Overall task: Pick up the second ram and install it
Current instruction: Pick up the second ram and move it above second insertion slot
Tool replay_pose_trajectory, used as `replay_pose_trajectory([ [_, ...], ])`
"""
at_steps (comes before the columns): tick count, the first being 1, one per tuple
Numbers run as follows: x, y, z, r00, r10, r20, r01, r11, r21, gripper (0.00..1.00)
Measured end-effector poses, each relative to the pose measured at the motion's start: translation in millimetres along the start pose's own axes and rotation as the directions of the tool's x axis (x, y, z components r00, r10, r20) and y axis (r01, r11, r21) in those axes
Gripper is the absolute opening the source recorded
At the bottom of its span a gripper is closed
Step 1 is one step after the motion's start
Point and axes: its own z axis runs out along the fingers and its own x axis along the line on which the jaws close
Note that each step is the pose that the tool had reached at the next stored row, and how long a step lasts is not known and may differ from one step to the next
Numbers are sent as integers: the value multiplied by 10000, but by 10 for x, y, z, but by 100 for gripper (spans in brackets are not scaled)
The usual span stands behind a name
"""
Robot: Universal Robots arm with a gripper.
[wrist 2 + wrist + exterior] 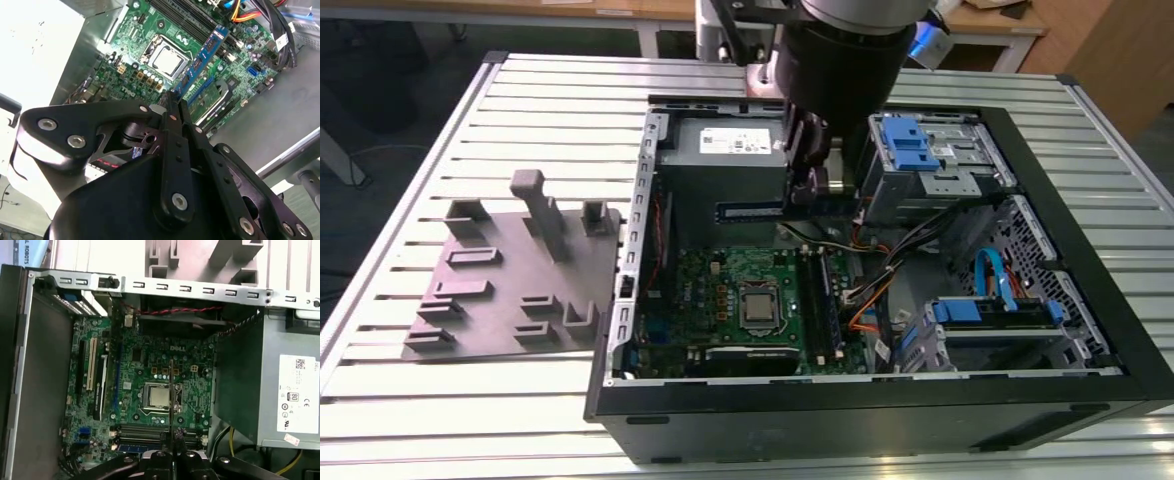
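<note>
Jaws, nearest in the second wrist view, clamp the second ram (205,52) above the motherboard (130,80). In the first wrist view the ram (171,390) stands edge-on across the processor (156,396). In the exterior view it (750,211) hangs level at twelve o'clock from the processor (761,305), inside the case (854,420) on the table (454,420).

A black pincer (171,97) of jointed matte links is seen, studded with silver screws (47,124); the arm (847,60) is dark and cylindrical.
</note>
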Motion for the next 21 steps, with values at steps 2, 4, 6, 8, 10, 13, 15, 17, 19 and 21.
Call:
replay_pose_trajectory([
  [2,3,-28,34,10000,0,0,0,10000,-11,14],
  [4,4,-34,71,10000,1,2,-1,10000,-15,14],
  [6,5,-37,107,10000,2,1,-2,10000,-17,14],
  [8,6,-40,144,10000,1,1,-1,10000,-21,14],
  [10,8,-42,180,10000,1,1,-1,10000,-23,14],
  [13,9,-45,235,10000,1,2,-1,10000,-26,14],
  [15,10,-47,271,10000,1,2,-1,10000,-28,14],
  [17,12,-50,307,10000,1,3,-1,10000,-30,14],
  [19,13,-52,342,10000,1,2,-1,10000,-32,14],
  [21,14,-55,380,10000,1,2,-1,10000,-36,14],
])
